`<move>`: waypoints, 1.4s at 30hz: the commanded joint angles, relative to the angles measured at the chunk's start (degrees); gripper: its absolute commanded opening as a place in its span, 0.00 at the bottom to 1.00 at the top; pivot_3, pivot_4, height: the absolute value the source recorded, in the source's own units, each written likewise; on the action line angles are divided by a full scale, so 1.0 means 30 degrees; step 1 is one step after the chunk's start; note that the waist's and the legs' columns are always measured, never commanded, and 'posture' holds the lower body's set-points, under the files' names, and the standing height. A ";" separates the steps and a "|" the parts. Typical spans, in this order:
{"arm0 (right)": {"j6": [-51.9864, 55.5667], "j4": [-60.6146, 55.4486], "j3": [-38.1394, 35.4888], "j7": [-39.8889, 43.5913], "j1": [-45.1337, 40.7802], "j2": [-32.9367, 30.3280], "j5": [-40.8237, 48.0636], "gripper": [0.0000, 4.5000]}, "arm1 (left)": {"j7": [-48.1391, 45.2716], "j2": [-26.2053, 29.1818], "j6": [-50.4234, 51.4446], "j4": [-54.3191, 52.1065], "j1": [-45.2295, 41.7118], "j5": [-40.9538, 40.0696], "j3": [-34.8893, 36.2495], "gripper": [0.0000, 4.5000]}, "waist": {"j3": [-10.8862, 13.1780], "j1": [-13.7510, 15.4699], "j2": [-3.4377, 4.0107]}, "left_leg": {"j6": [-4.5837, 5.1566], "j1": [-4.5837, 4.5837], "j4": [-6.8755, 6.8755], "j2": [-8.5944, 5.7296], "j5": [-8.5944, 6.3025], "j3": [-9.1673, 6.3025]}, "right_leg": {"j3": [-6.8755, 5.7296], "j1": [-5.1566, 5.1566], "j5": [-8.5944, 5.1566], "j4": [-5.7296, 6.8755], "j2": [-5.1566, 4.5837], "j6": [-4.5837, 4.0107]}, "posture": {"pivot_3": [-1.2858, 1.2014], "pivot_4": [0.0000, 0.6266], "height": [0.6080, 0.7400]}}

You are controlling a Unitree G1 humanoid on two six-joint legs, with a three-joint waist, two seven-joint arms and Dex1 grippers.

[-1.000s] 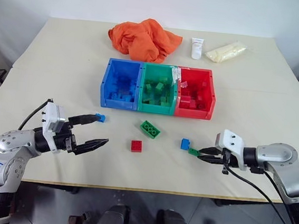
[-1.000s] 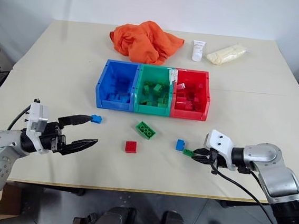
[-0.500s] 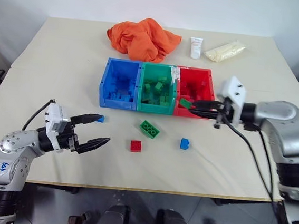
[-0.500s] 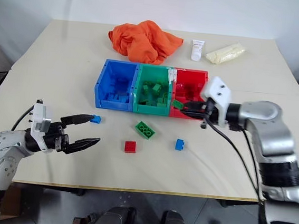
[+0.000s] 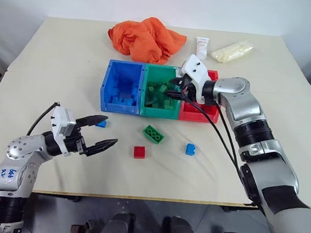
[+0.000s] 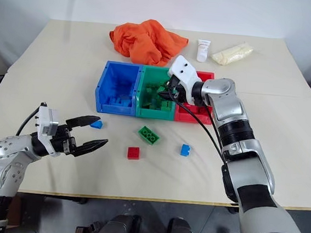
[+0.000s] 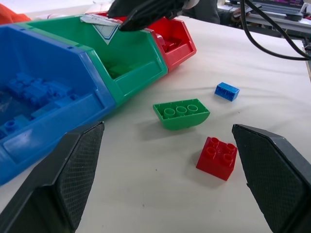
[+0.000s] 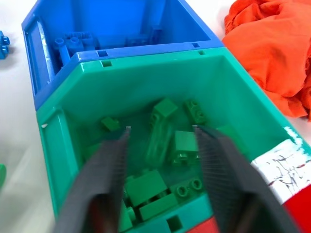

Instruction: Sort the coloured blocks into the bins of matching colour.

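right hand (image 5: pixel 176 89): hovered over the green bin (image 5: pixel 160 110) mid-frame, fingers parted, nothing between them that I could see
left hand (image 5: pixel 100 131): lower left, wide open, empty
doing it well: I'd say let go squarely over green, clear of the red bin (image 5: pixel 202 116) rim
bins: three, counting the blue bin (image 5: pixel 119 107)
loose blocks on tabletop (image 5: pixel 50 68): four, i.e. green block (image 5: pixel 154 134), red block (image 5: pixel 139 152), blue block (image 5: pixel 190 149), small blue block (image 5: pixel 102 124)
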 commanded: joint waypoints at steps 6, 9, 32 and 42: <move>0.1076 -0.7171 -0.2035 0.4082 0.3488 -0.3498 0.2611 0.99 | -0.0188 0.0141 -0.0370 -0.0126 -0.0314 0.0009 0.0103 1.00 | 0.0000 0.0066 -0.0001 | -0.0002 -0.0009 0.0005 0.0004 -0.0002 -0.0009 | 0.0001 0.0001 0.0000 -0.0004 0.0001 0.0000 | 0.52 0.24 1.00; 0.1633 -0.9780 -0.2515 0.5283 0.5861 -0.5515 0.3200 0.99 | -0.0699 0.0447 -0.0464 0.0508 -0.0580 0.0271 -0.0106 1.00 | 0.0000 0.0197 -0.0001 | -0.0001 -0.0038 0.0022 0.0000 -0.0004 -0.0014 | 0.0000 0.0000 0.0000 -0.0021 -0.0001 0.0000 | 0.52 0.24 1.00; 0.5833 -1.6163 -0.1419 0.2746 1.3187 -0.7503 0.3223 0.99 | -0.2119 0.0554 -0.2607 0.4120 -0.3110 0.1829 -0.0955 1.00 | -0.0002 0.0491 -0.0003 | 0.0003 -0.0066 0.0086 0.0028 0.0007 0.0077 | 0.0034 0.0005 0.0000 -0.0141 0.0007 -0.0001 | 0.52 0.24 1.00; 0.4398 -1.3952 0.0443 0.2198 1.2244 -0.6436 0.1349 0.91 | -0.1446 0.0866 -0.2146 0.2442 -0.1835 0.1435 -0.0111 1.00 | -0.0002 0.0505 -0.0004 | 0.0014 -0.0173 0.0195 0.0009 0.0001 -0.0019 | -0.0015 -0.0013 0.0002 -0.0118 0.0006 0.0004 | 0.52 0.24 1.00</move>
